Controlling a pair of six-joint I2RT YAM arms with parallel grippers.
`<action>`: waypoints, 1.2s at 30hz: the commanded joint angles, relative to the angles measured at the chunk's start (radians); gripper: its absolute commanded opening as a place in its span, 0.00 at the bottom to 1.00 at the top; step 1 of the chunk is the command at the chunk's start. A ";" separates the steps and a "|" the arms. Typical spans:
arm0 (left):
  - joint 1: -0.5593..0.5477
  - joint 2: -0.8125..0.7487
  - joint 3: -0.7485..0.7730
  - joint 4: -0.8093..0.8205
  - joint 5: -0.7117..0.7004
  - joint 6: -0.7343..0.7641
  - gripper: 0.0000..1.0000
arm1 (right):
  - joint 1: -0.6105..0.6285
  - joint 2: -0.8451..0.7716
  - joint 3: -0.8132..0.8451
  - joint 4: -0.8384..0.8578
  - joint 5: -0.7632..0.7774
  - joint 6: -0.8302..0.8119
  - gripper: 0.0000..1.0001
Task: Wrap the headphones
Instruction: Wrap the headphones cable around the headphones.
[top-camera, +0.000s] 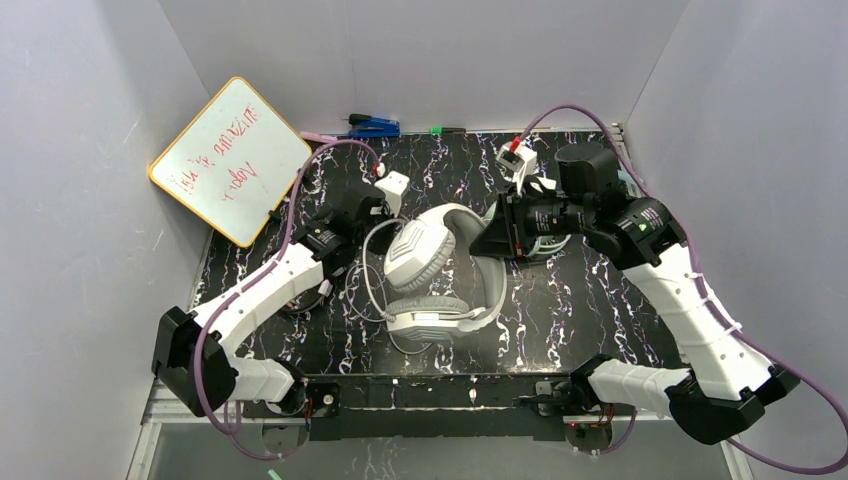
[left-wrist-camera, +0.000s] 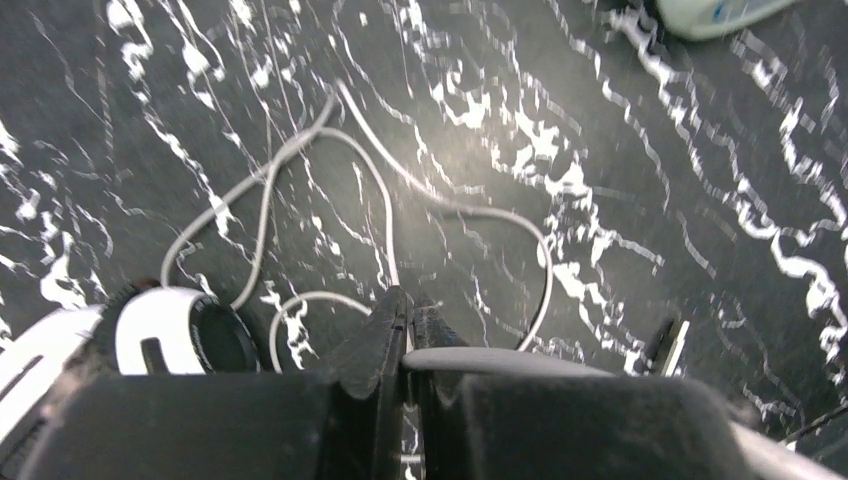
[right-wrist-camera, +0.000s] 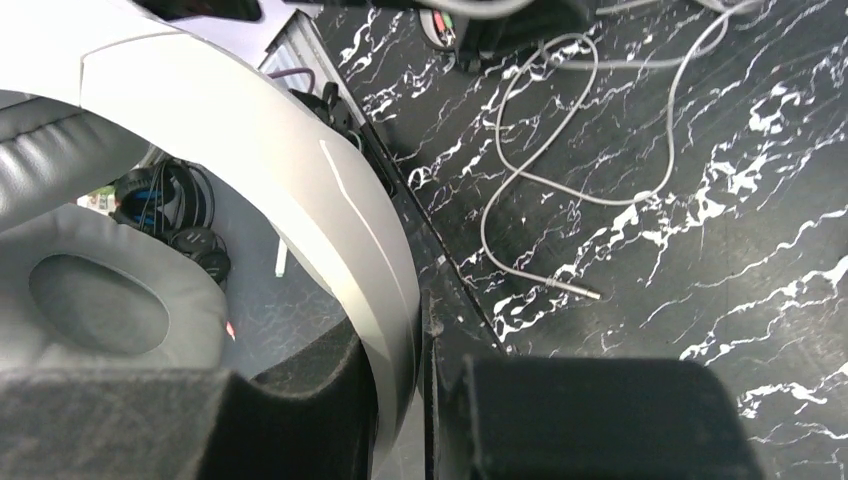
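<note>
While right arm (top-camera: 690, 300) grips grey headphones (top-camera: 430, 270), left arm (top-camera: 270, 290) stretches forward.

Blk marble table (top-camera: 560, 300), grey headset (top-camera: 430, 315), cable (left-wrist-camera: 388, 215)

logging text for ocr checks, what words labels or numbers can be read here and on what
whiteboard: two lines of red handwriting, roughly upside down to the camera, too small and blurred to read
headphones: no brand or label readable in any view
nothing else shows legible text
</note>
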 joint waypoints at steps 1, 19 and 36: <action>0.001 0.013 -0.039 -0.065 0.078 0.045 0.00 | 0.004 0.022 0.113 0.093 -0.119 -0.014 0.09; -0.022 0.208 0.140 -0.194 -0.025 0.157 0.00 | 0.398 0.276 0.243 -0.114 0.038 -0.166 0.08; -0.020 0.307 0.599 -0.442 -0.176 0.095 0.00 | 0.494 0.200 -0.167 -0.146 0.707 0.142 0.01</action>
